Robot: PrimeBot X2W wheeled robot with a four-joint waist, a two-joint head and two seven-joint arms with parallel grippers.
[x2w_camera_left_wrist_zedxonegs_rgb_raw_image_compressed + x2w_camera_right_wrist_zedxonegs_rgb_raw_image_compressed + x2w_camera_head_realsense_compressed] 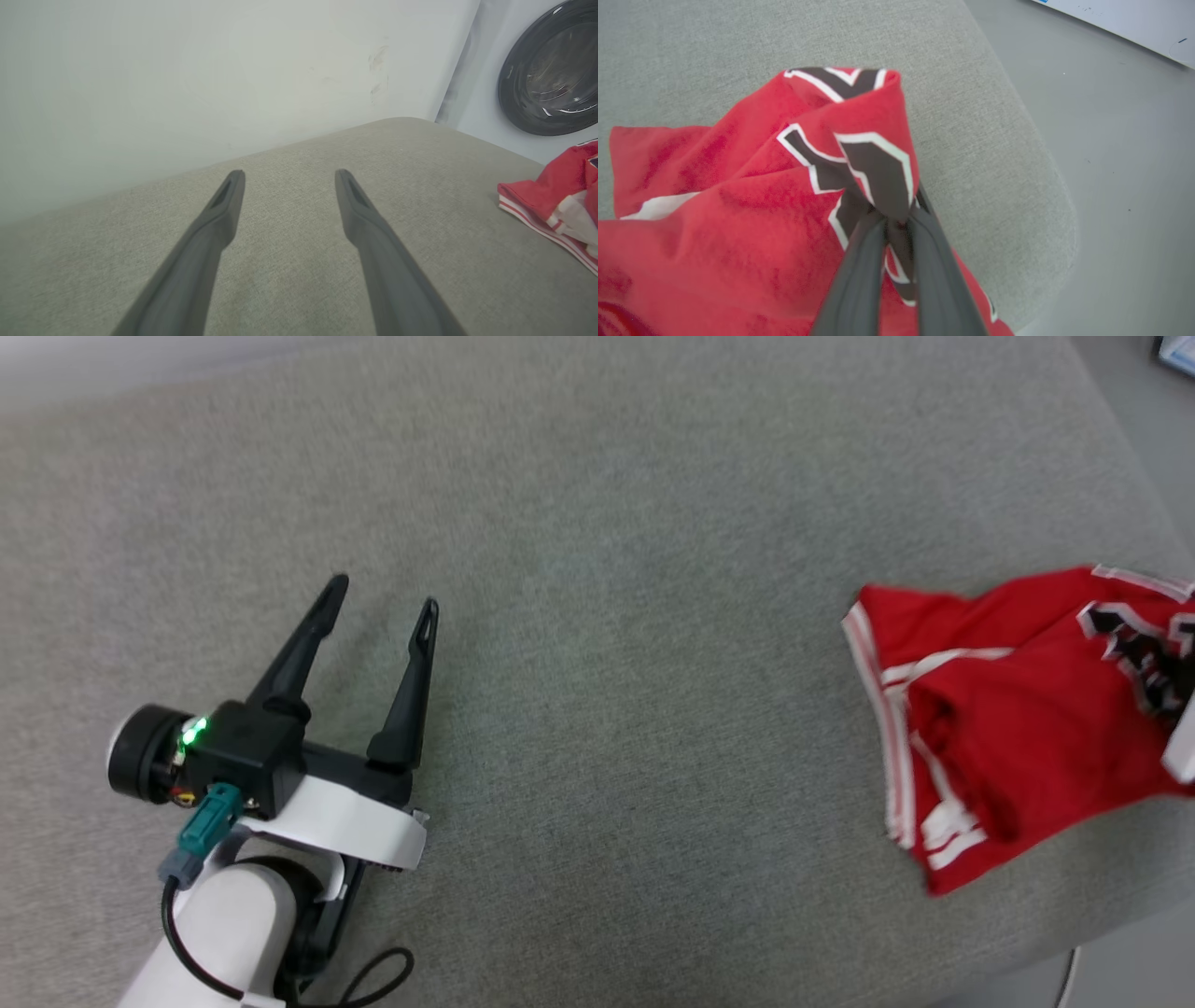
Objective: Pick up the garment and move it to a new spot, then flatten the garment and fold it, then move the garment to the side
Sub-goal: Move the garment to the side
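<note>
One claw works: the right claw point(896, 218) is pinched tight on the crumpled garment point(1008, 709) at the right edge of the padded surface point(597, 728), the left claw point(385, 594) gapes empty; pickup seems underway, letting go comes next.

The garment point(1008, 709) is lying bunched on the padded surface point(597, 569), at its right end and close to the right edge, with a raised fold sitting between the fingers of the right gripper point(899, 219). The left gripper point(384, 593) is hanging over the left part of the surface, well apart from the garment, its fingers pointing toward the wall point(187, 70) that is standing behind the surface. A washer door point(551, 70) is standing beyond the far right corner, and the floor point(1134, 140) is stretching past the surface's right edge
</note>
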